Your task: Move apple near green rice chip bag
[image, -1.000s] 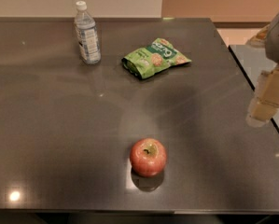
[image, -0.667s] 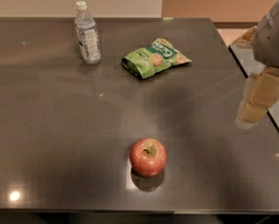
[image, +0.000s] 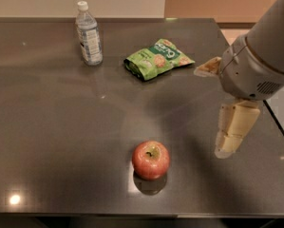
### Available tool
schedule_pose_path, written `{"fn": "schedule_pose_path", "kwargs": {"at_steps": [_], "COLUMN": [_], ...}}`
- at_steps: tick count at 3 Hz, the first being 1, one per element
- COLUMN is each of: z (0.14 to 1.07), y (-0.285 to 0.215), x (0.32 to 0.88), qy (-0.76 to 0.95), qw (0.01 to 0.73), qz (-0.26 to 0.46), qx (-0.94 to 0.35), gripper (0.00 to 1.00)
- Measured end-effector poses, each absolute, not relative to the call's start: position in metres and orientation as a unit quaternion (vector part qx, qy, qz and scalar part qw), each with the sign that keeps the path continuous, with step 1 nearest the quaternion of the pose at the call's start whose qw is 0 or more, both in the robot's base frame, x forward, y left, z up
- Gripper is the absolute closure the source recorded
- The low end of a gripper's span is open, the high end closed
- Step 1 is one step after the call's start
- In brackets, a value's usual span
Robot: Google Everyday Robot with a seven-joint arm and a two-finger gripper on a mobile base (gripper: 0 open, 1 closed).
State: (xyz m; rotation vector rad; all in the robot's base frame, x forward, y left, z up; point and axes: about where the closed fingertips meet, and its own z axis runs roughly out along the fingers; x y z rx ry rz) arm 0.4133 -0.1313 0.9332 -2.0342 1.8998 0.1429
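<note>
A small red apple (image: 151, 159) with a yellowish-green patch around its stem sits on the dark table (image: 51, 141), near the front edge. The light-green rice chip bag (image: 158, 59) lies flat at the back centre, well apart from the apple. My gripper (image: 211, 113) hangs over the right side of the table, to the right of the apple and a little above it. Its two tan fingers (image: 234, 129) are spread apart and hold nothing.
A clear water bottle (image: 89, 33) with a white cap stands upright at the back left, to the left of the bag. The table's right edge (image: 279, 127) runs just behind my arm. A wall rises behind the table.
My arm has moved in from the right edge, leftward over the table toward the apple. The apple, bag and bottle have not moved.
</note>
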Motion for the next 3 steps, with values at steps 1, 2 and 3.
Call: {"fn": "schedule_pose_path", "kwargs": {"at_steps": [1,2,3], "z": [0.907,0.886,0.872], "y": [-0.112,-0.095,-0.077], "x": [0.398,0.392,0.389], "qy": [0.636,0.61,0.59], "qw": [0.17,0.169,0.172], "qz": [0.083,0.106,0.122], "qx": [-0.748,-0.767,-0.779], "gripper": [0.0,0.0,0.0]}}
